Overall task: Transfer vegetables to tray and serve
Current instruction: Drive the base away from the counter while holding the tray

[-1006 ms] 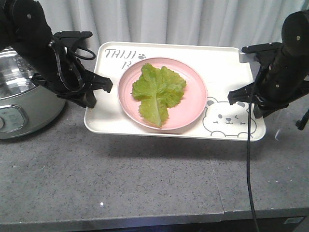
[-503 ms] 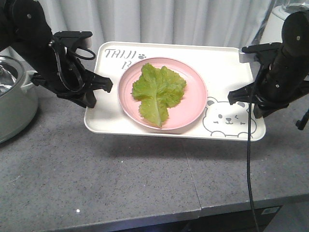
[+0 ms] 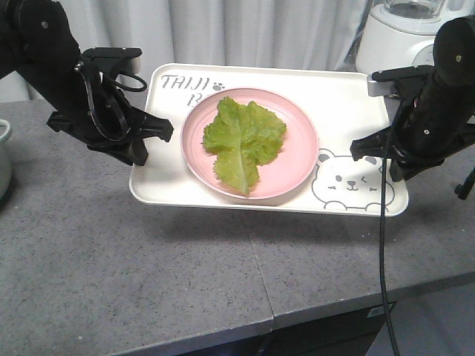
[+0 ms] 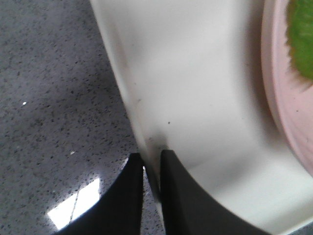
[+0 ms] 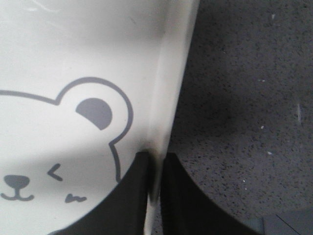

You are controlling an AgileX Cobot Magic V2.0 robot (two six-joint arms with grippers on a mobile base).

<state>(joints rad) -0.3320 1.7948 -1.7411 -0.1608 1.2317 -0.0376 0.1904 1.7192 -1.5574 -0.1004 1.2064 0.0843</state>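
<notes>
Left end effector [image 3: 157, 132] pinching tray [image 3: 349, 104] left rim | right end effector [image 3: 365, 150] pinching right rim | lettuce leaf [image 3: 243, 141] lying on pink plate [image 3: 297, 167] mid-tray | tray being held above counter [image 3: 185, 282] | transfer looking done, serving remaining

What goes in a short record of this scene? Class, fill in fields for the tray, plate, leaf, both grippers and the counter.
tray: cream, bear print, apparently lifted, shadow beneath
plate: pink, round, on the tray
leaf: green lettuce, lying on the plate
left gripper: shut on the tray's left rim
right gripper: shut on the tray's right rim
counter: grey, speckled
blender: white, behind, far right
</notes>
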